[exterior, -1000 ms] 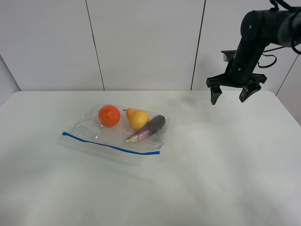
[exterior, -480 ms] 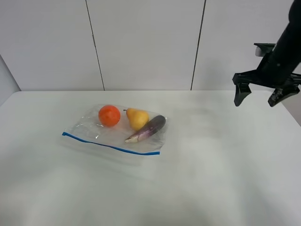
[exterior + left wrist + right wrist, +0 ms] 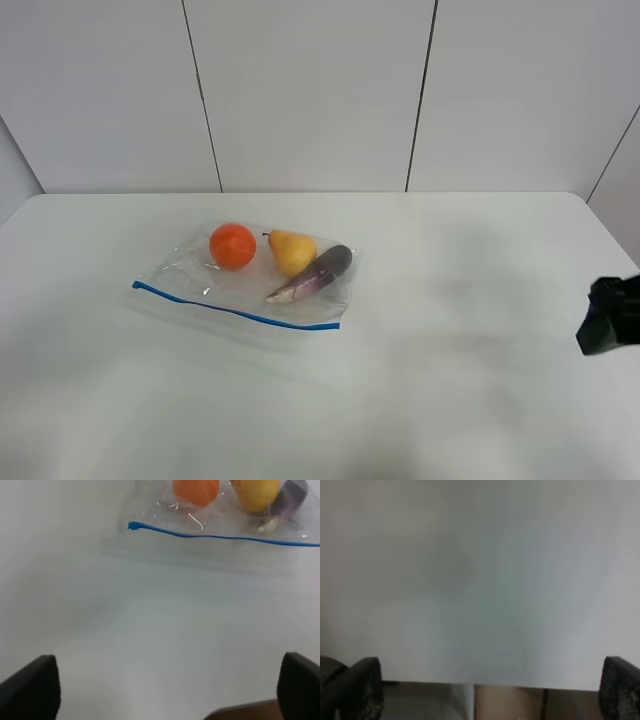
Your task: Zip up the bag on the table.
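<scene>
The bag (image 3: 243, 283) lies flat on the table (image 3: 430, 400), left of centre and closer to the far edge than the near edge. Its blue zipper strip (image 3: 236, 308) runs along the long side facing the near edge. Inside the bag, along its far side, sit an orange (image 3: 232, 245), a pear (image 3: 291, 250) and an eggplant (image 3: 312, 273). The left gripper (image 3: 165, 687) has its fingers spread wide and holds nothing, positioned over bare table on the near side of the strip. The right gripper (image 3: 490, 690) is likewise spread wide and empty, at the right edge, well apart from the bag
</scene>
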Controlling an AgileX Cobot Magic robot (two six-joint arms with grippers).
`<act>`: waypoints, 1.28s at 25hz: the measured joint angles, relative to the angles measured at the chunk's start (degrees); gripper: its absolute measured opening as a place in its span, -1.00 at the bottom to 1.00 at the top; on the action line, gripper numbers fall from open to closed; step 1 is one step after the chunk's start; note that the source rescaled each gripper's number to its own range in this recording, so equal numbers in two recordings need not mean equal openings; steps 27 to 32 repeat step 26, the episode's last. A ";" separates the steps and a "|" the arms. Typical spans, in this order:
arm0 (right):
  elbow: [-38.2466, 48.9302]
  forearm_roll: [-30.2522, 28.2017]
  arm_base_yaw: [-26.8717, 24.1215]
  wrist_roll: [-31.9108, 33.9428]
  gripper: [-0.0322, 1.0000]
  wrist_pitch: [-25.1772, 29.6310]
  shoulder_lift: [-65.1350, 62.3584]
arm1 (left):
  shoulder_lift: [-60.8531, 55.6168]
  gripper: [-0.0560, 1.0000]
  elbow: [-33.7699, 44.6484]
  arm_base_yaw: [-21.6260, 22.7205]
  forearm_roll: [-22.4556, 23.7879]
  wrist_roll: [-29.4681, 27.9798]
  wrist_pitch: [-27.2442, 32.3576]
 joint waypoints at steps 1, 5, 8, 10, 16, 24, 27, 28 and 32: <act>2.99 0.00 0.00 0.00 0.88 -1.92 -4.10 | 0.00 1.00 0.00 0.00 0.00 0.00 0.00; 12.25 0.11 0.00 0.00 0.88 -7.57 -19.83 | 0.00 1.00 0.00 0.00 0.00 0.00 0.00; 14.86 0.11 0.00 0.00 0.87 -6.37 -30.45 | 0.00 1.00 0.00 0.00 0.00 0.00 0.00; 15.20 0.11 0.00 0.00 0.86 -6.39 -36.53 | 0.00 1.00 0.00 0.00 0.00 0.00 0.00; 15.20 0.06 0.00 0.00 0.85 -6.39 -53.09 | 0.00 1.00 0.00 0.00 0.00 0.00 0.00; 15.33 -0.17 0.53 0.00 0.85 -6.27 -57.77 | 0.00 1.00 0.00 0.00 0.00 0.00 0.00; 15.33 -0.17 0.67 0.00 0.85 -6.27 -57.77 | 0.00 1.00 0.00 0.00 0.00 0.00 0.00; 15.33 -0.17 0.67 0.00 0.85 -6.27 -57.77 | 0.00 1.00 0.00 0.00 0.00 0.00 0.00; 15.33 -0.17 0.67 0.00 0.85 -6.27 -57.77 | 0.00 1.00 0.00 0.00 0.00 0.00 0.00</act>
